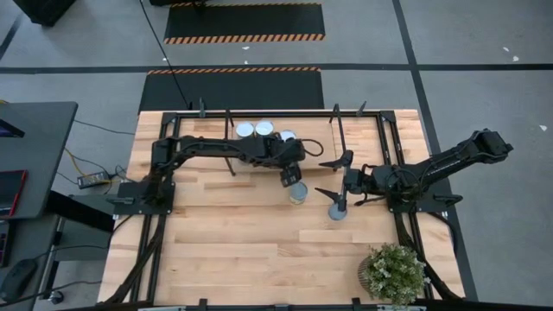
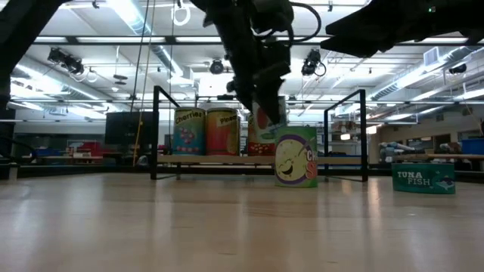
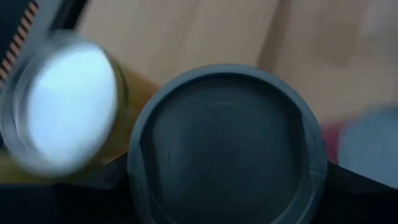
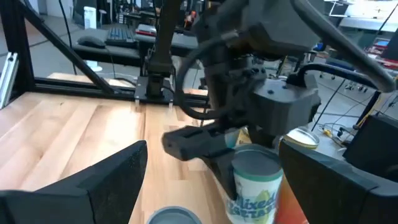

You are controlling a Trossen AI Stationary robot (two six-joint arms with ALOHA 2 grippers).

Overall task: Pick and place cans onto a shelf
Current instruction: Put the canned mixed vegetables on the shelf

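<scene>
Green-labelled can point(image 2: 296, 156) stands upright on the worktop point(image 1: 259, 250) just in front of the shelf point(image 2: 227, 159); left tool point(image 1: 292, 177) is just behind it, jaws clamped on a red-and-white can at the shelf. Looks rigid, fairly heavy, slick-sided, so grip mid-wall. Right tool point(image 4: 211, 180) hangs open near the flat tuna tin point(image 2: 423, 179).

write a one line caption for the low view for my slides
Left gripper holds a red-and-white can, one of three at the shelf, behind a green-labelled can on the table; a tuna tin sits aside.
</scene>
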